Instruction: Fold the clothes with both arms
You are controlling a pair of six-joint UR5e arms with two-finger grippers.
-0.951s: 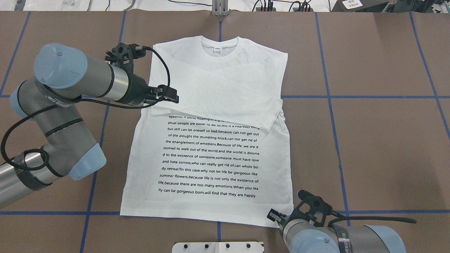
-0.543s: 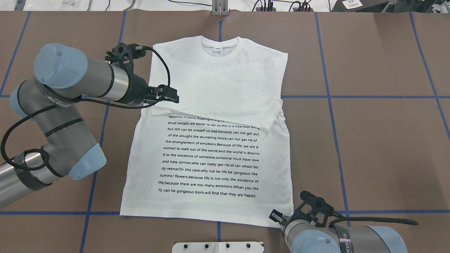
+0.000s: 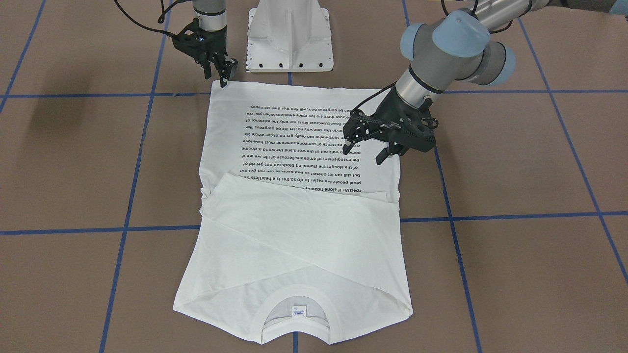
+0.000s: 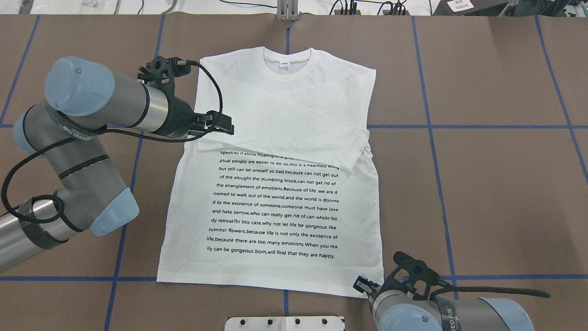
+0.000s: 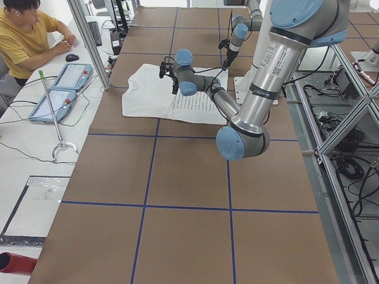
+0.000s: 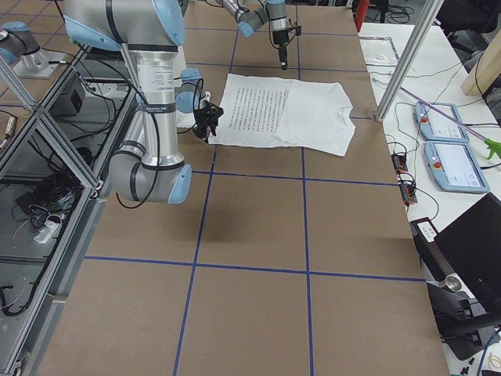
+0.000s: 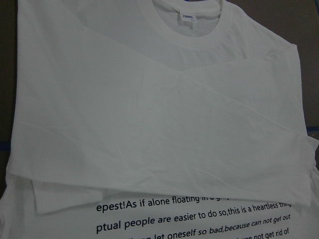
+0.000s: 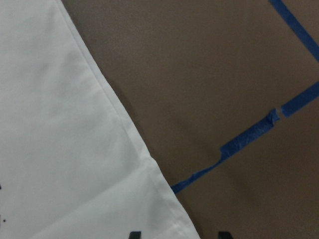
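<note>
The left gripper (image 3: pixel 363 154) has its two black fingers spread apart, holding nothing. It hangs above the shirt's (image 4: pixel 275 216) edge on the robot's left, near where a folded sleeve (image 4: pixel 298 133) meets the printed text (image 4: pixel 275 207). Its wrist camera looks down on the chest and collar from well clear of the cloth.

The right gripper (image 3: pixel 223 77) is also spread. Its wrist view shows both fingertips (image 8: pixel 223 234) apart with the shirt's hem corner between them, and whether they touch the cloth cannot be told. That corner is the one on the robot's right, by the table edge nearest the robot.

The white shirt lies flat in the middle of the brown table (image 4: pixel 482 184), print side up. Its hem is toward the robot's edge, just beside the white base (image 3: pixel 289 34). The collar (image 4: pixel 285 76) and small neck label (image 4: pixel 285 65) point to the far edge. Both long sleeves are folded in across the chest, one over the other.

Blue tape lines (image 4: pixel 432 138) cross the table in a grid. At a side desk beyond the table's far edge sits a person (image 5: pixel 29 35) in a yellow top.
</note>
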